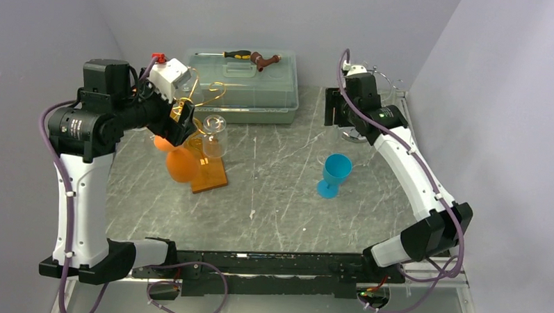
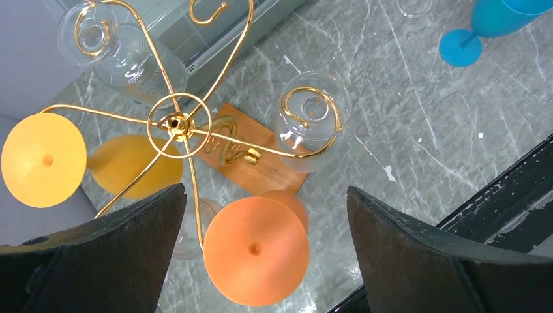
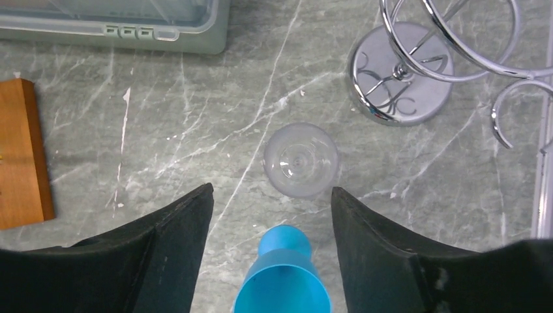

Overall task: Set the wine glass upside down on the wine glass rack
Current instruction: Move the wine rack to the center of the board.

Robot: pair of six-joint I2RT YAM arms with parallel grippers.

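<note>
The right hand (image 3: 272, 190), fingers apart and holding nothing, should centre over the clear wine glass (image 3: 300, 156) before clenching; the left hand (image 2: 265, 190) hangs released.

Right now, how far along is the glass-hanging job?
Done: the gold rack carries inverted glasses, among them an orange glass and a clear glass. In hand: nothing; the left gripper and right gripper are open and empty. Left: the blue wine glass stands upright on the table, unhung.

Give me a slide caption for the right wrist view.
Right tool open over a clear glass and blue glass, chrome rack nearby.
</note>
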